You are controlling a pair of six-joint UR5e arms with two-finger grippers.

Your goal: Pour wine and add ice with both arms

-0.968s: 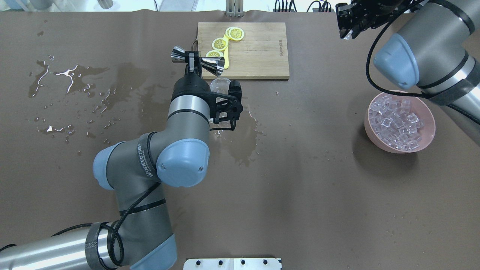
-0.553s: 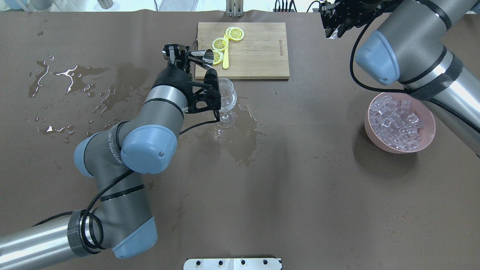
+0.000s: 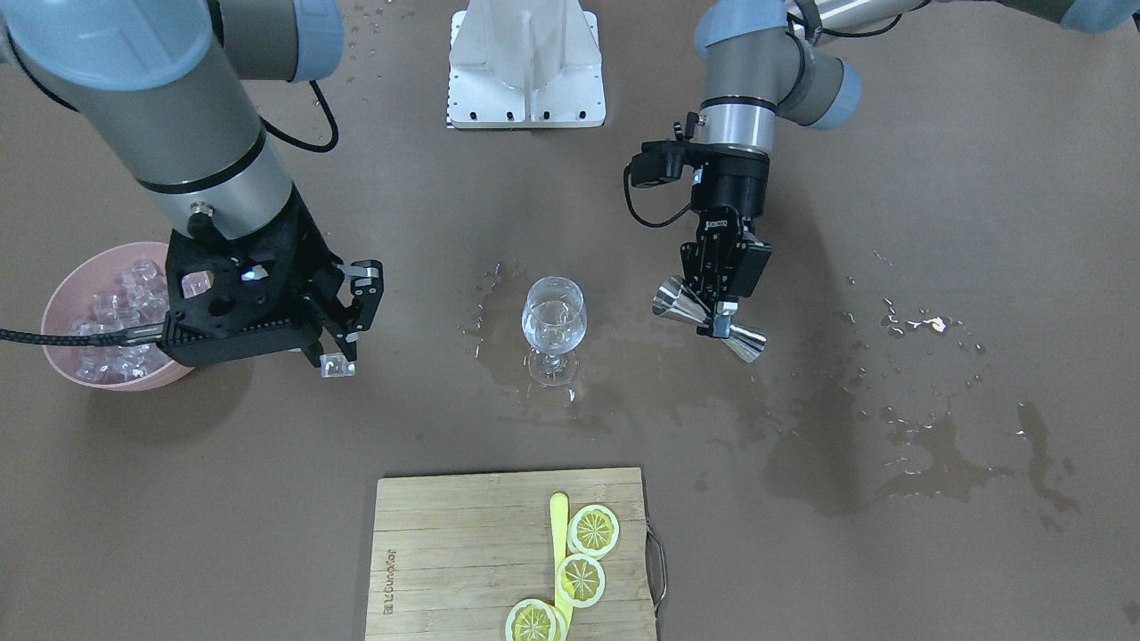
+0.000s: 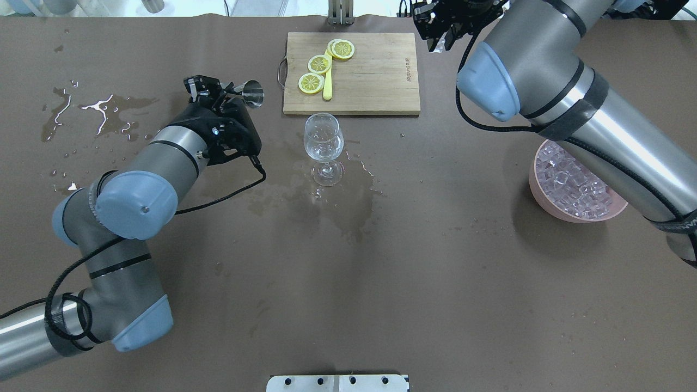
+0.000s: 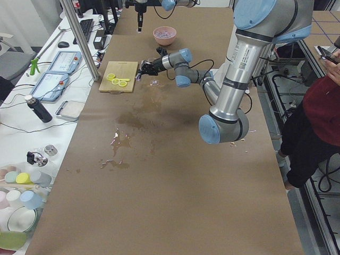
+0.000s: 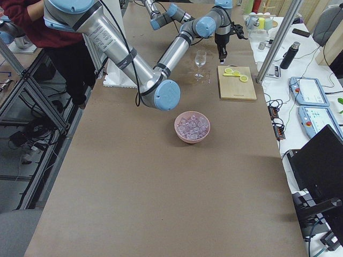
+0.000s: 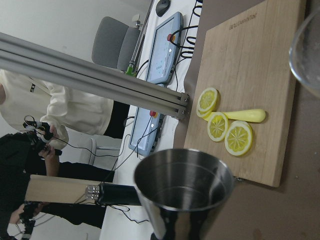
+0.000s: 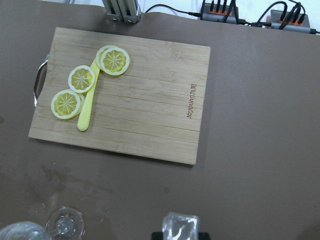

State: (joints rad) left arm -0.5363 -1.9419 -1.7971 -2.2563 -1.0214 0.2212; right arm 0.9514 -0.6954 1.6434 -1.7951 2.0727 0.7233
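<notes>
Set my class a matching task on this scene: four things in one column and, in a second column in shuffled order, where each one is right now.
Column one
A. jigger
B. wine glass
C. lemon slices
D. lone ice cube

Column two
1. lying on the wooden cutting board
2. in the jaws of the right gripper
3. standing upright on a wet patch of the table
4. in the jaws of the left gripper, lying sideways

Pairs: A-4, B-3, C-1, D-2
</notes>
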